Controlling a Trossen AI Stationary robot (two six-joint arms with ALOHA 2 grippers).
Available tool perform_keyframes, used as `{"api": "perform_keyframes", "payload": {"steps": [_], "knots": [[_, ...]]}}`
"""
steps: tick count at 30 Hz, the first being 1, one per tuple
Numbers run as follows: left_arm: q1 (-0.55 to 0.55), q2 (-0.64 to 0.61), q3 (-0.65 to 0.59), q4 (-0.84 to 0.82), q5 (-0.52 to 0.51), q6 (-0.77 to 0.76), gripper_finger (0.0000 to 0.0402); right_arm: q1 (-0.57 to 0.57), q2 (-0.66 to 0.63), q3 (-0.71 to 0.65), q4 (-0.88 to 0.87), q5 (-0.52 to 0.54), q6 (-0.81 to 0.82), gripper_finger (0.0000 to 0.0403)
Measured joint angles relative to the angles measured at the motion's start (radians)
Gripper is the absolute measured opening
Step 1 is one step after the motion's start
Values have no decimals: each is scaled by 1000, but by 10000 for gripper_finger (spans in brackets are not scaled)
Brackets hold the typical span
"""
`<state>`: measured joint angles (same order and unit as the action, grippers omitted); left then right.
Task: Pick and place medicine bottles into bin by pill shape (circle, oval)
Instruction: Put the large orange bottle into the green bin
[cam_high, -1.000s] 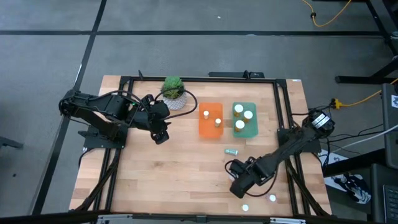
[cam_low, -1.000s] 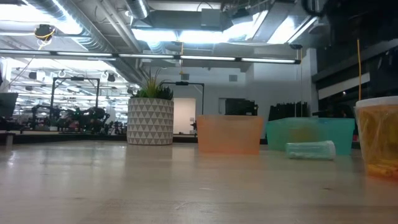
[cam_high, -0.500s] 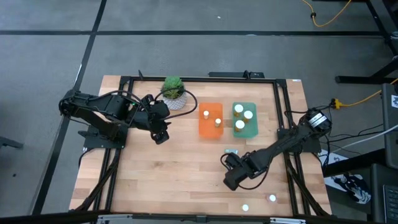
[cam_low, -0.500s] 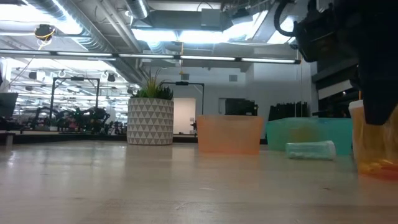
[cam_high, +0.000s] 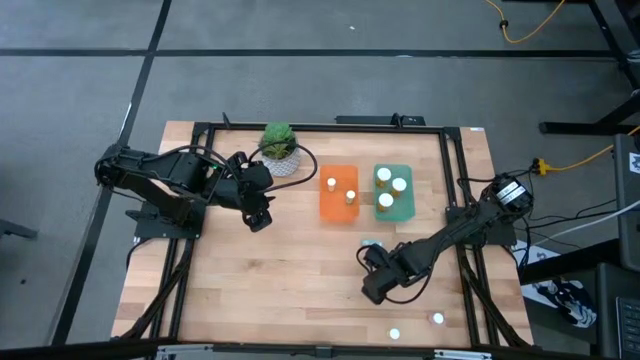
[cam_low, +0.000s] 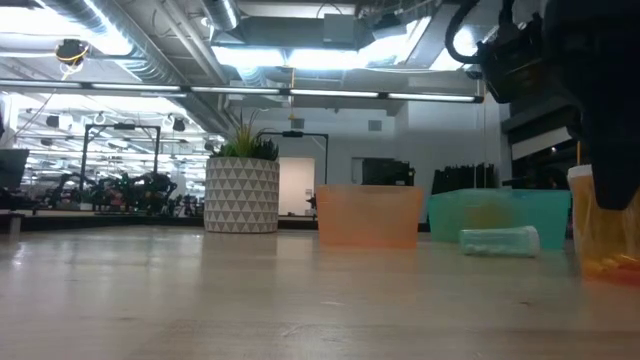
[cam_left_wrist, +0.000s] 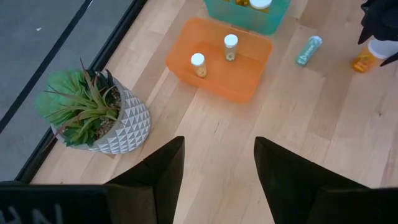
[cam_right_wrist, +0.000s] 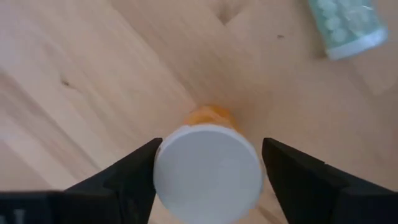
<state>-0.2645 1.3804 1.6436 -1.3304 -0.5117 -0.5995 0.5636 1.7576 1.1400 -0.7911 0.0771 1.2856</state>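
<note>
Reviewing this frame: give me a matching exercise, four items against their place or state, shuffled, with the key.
Items
1. orange bin
2. teal bin
3. pale green bottle
4. right gripper

States
A. lying on its side on the table
B. holds three white-capped bottles
C. closing on a white-capped amber bottle
D. holds two white-capped bottles

Pairs: 1-D, 2-B, 3-A, 4-C

Wooden slatted table, framed by black rails, carrying a white-potted green plant near the far edge. At centre, side by side: an orange tray and a teal tray. Just in front of the teal tray, one pale green bottle lying on its side; near the front edge toward the right, two white-capped bottles standing apart from each other.
</note>
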Motion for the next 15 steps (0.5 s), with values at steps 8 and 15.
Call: {"api": "perform_keyframes", "payload": {"steps": [8, 15], "knots": [[0, 0, 0, 0, 0, 0, 187, 0, -10, 3, -88, 0, -2, 226], [0, 0, 0, 0, 0, 0, 187, -5, -83, 123, -303, 38, -59, 205]]}}
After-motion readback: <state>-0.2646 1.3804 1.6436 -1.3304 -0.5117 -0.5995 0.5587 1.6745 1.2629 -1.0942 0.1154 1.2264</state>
